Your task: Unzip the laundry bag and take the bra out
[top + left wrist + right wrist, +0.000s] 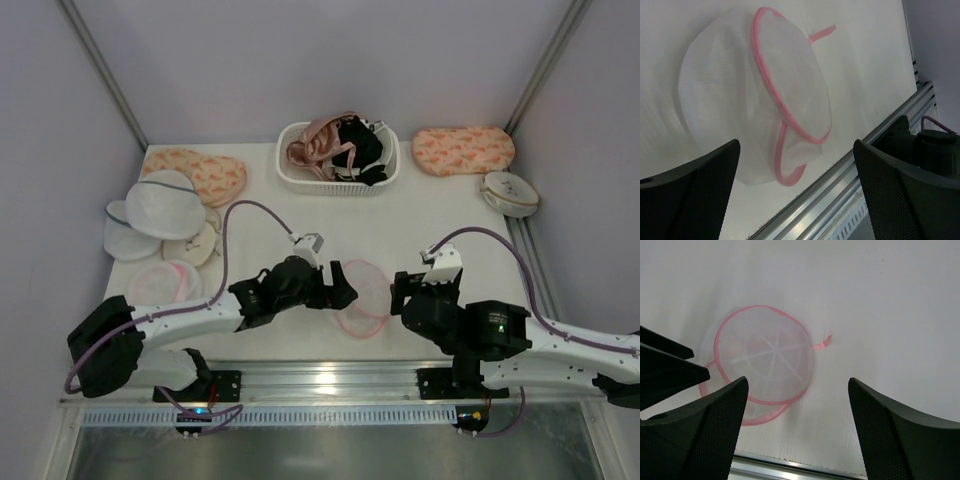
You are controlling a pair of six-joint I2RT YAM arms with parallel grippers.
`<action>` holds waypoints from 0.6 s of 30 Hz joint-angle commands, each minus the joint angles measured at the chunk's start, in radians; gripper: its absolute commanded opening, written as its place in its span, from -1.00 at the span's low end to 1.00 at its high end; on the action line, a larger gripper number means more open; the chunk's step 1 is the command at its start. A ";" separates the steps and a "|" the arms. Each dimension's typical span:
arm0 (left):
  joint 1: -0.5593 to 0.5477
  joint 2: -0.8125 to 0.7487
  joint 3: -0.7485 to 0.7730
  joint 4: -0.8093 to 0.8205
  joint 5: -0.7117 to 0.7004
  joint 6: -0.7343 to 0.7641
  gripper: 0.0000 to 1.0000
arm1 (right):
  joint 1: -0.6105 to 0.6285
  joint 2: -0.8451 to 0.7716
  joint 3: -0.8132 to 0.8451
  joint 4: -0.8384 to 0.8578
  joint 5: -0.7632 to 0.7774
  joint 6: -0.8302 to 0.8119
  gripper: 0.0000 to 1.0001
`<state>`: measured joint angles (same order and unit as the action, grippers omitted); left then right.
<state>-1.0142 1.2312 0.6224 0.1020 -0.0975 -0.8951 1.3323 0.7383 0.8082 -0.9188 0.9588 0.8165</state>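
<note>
The laundry bag (362, 293) lies flat on the white table between my two grippers, its pink zip rim parted into two overlapping halves. It also shows in the left wrist view (740, 90) and the right wrist view (765, 357); its mesh looks white, with no clear contents. My left gripper (338, 290) (796, 150) is open and empty, just left of the bag. My right gripper (402, 292) (797, 385) is open and empty, just right of it. A dusty-pink bra (322, 142) lies in the white basket (300, 178) at the back, beside a black garment (360, 145).
Several mesh bags are piled at the left, among them a grey-blue-rimmed one (162, 205) and a pink-rimmed one (165, 282). Peach patterned pouches lie at back left (205, 172) and back right (463, 150). A cream round case (510, 193) sits far right. A metal rail (320, 378) runs along the near edge.
</note>
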 commanded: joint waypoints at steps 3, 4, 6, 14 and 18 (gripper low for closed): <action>-0.003 0.189 0.178 -0.073 0.068 0.073 0.87 | 0.001 -0.057 -0.009 -0.084 0.067 0.138 0.68; -0.003 0.212 0.191 -0.099 0.062 0.074 0.86 | -0.001 -0.062 -0.009 -0.084 0.067 0.138 0.68; -0.001 0.247 0.203 -0.099 0.070 0.076 0.79 | -0.001 -0.066 -0.012 -0.083 0.064 0.135 0.68; -0.001 0.358 0.243 -0.128 0.078 0.101 -0.76 | 0.001 -0.077 -0.021 -0.075 0.061 0.127 0.61; -0.001 0.321 0.235 -0.146 0.038 0.101 -1.00 | -0.001 -0.097 -0.030 -0.074 0.058 0.122 0.58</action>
<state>-1.0142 1.5974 0.8303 -0.0048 -0.0254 -0.8181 1.3323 0.6621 0.7834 -1.0039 0.9783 0.9138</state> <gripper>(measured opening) 0.021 0.798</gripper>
